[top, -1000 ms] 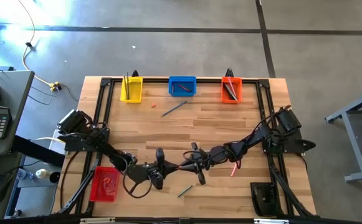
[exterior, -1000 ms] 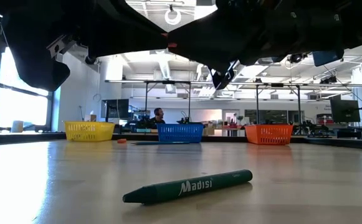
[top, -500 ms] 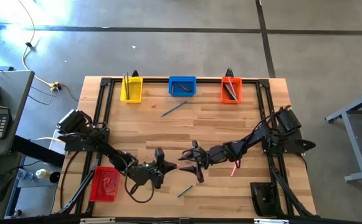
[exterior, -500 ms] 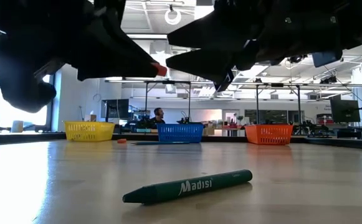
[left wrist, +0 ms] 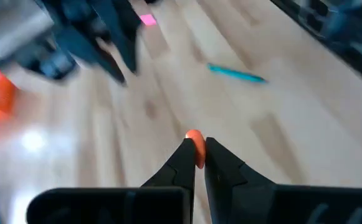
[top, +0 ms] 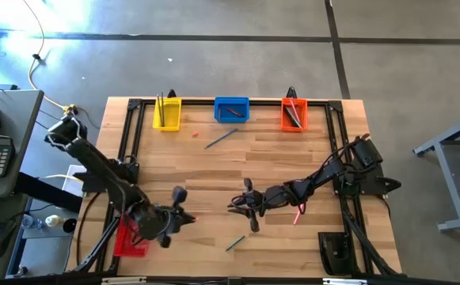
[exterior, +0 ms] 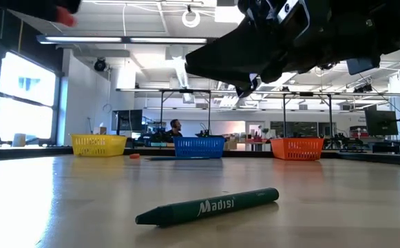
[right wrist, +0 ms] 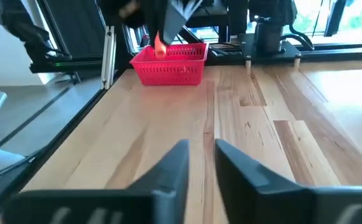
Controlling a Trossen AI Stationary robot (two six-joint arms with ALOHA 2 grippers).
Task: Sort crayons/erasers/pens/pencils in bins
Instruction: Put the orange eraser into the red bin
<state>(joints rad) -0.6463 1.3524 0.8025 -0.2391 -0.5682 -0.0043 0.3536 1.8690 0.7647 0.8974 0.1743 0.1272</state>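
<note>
My left gripper [top: 184, 215] hangs above the table's near left part, beside the red bin [top: 127, 237], shut on a short orange-red eraser [left wrist: 195, 140]. The right wrist view shows that eraser [right wrist: 159, 45] in front of the red bin [right wrist: 171, 65]. My right gripper [top: 233, 206] hovers over the near middle of the table, open and holding nothing [right wrist: 201, 146]. A green crayon [top: 235, 243] lies flat on the table near the front edge [exterior: 206, 205]. The yellow bin [top: 166, 113], blue bin [top: 231, 110] and orange bin [top: 293, 114] stand along the far edge. My left gripper pinches the orange-red eraser between its two fingertips [left wrist: 184, 155]; one end of the crayon [left wrist: 196, 135] sticks out past them. The eraser is lifted clear of the table. How much of it lies back between the fingers is hidden by the fingers.
A blue-grey stick [top: 222, 138] and a tiny red eraser [top: 195, 134] lie on the far part of the table. A pink pen [top: 297, 214] lies under my right arm. A black frame [top: 134, 127] borders the table. The bins hold several sticks.
My left gripper has drawn away from my right gripper, where the two met over the near middle, and has swung toward the table's left edge and the red bin, carrying the orange-red eraser with it.
</note>
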